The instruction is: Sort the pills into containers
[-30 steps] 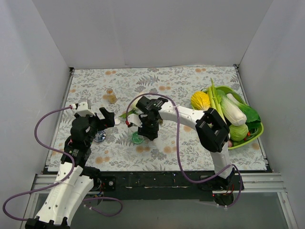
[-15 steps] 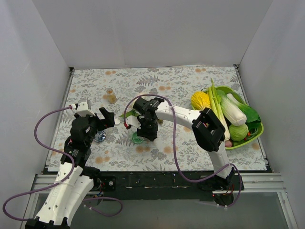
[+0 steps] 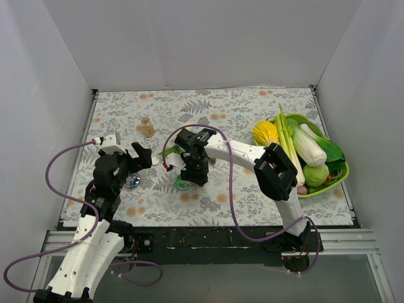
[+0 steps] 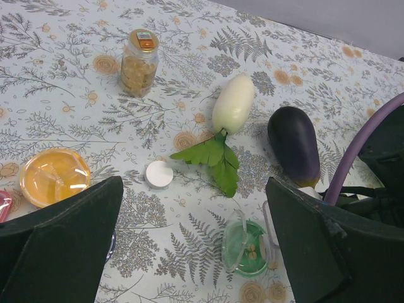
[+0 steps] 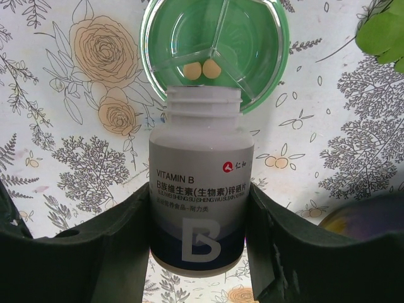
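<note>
right gripper (image 5: 201, 211) still, grasping bottle (image 5: 201, 167); left gripper (image 4: 196, 246) spread | floral tablecloth (image 3: 221, 110); white walls (image 3: 202, 44)

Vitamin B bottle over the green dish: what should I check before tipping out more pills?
1. Grip: right tool shut on the Vitamin B bottle, a finger on each side: ok.
2. Bottle open: neck bare, white cap lying on the table: ok.
3. Aim: mouth points at the green dish and covers its near rim; whether it clears the rim: cannot tell.
4. Dish contents: two tan pills together in one compartment: ok.
5. Left tool open, holding nothing, apart from the dish: ok.
6. Pills left in the bottle: opaque wall, cannot tell.
</note>
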`<state>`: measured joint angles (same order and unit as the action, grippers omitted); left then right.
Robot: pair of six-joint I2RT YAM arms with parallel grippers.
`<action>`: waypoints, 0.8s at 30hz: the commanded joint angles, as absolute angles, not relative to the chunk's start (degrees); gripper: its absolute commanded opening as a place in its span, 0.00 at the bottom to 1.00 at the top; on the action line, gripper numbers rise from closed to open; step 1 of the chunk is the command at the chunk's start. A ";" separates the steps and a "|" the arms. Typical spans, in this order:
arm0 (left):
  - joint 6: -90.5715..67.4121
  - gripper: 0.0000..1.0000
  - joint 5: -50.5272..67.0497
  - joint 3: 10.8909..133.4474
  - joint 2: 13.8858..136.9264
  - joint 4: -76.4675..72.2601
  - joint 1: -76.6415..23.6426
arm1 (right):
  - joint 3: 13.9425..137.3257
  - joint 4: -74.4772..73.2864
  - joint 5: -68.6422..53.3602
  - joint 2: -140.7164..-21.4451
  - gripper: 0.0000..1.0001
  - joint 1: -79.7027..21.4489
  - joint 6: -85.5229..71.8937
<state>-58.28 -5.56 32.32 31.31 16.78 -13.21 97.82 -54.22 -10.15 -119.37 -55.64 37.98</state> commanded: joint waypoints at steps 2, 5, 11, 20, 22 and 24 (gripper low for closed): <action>-57.48 0.98 -5.89 33.40 30.67 17.14 -13.18 | 100.02 -55.72 -9.84 -119.62 0.01 -55.99 38.76; -57.48 0.98 -5.71 33.40 30.76 17.05 -13.18 | 99.84 -55.64 -9.93 -119.36 0.01 -55.99 38.76; -57.39 0.98 -5.54 33.40 30.59 17.14 -13.18 | 98.53 -54.58 -11.34 -117.95 0.01 -55.99 38.59; -57.48 0.98 -4.13 33.13 31.11 16.79 -13.18 | 95.80 -51.68 -14.59 -112.33 0.01 -55.99 37.44; -58.01 0.98 -3.78 33.05 31.29 16.87 -13.18 | 94.22 -50.02 -15.64 -110.05 0.01 -55.90 37.00; -58.18 0.98 -3.25 33.05 31.29 16.79 -13.18 | 92.04 -48.35 -17.04 -108.47 0.01 -55.72 36.65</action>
